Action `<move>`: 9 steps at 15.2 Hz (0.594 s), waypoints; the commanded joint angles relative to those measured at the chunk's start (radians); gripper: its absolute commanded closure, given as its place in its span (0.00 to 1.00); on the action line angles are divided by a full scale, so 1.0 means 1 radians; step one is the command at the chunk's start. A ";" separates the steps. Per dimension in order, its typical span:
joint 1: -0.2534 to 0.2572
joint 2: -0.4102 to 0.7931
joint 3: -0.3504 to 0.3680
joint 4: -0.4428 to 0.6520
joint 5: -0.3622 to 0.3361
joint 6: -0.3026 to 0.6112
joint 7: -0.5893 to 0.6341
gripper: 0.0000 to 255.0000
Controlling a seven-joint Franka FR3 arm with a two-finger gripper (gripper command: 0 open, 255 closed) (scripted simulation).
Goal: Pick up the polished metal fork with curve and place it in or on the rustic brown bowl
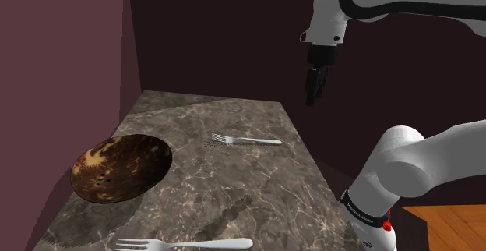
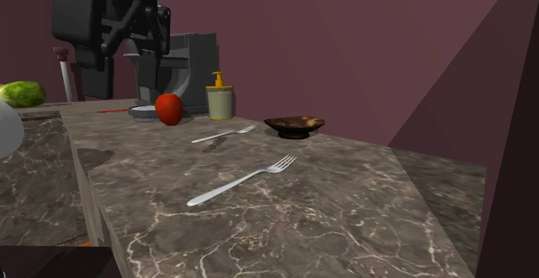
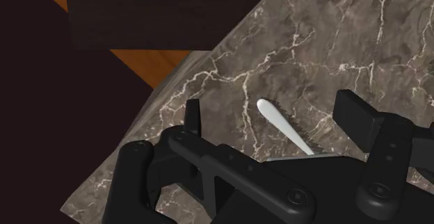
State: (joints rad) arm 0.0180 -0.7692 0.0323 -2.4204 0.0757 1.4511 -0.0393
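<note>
Brown bowl: on marble counter.
Silver fork: flat, near bowl.
Gripper: above fork's handle, jaws wide apart, empty.

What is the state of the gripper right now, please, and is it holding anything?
Gripper: open, jaws apart, holding nothing. It hangs above the marble counter; a fork handle lies below between the jaws, untouched.

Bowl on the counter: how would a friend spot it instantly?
Look at the marbled stone counter against the maroon wall. On its wall side sits the brown bowl, shallow and mottled. It alone is round and brown; its neighbours are two slim silver forks.
</note>
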 commanded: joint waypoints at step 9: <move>0.085 0.169 0.072 -0.035 0.033 0.304 -0.080 0.00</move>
State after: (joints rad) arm 0.0922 -0.6268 0.0939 -2.4635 0.1050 1.7206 -0.1103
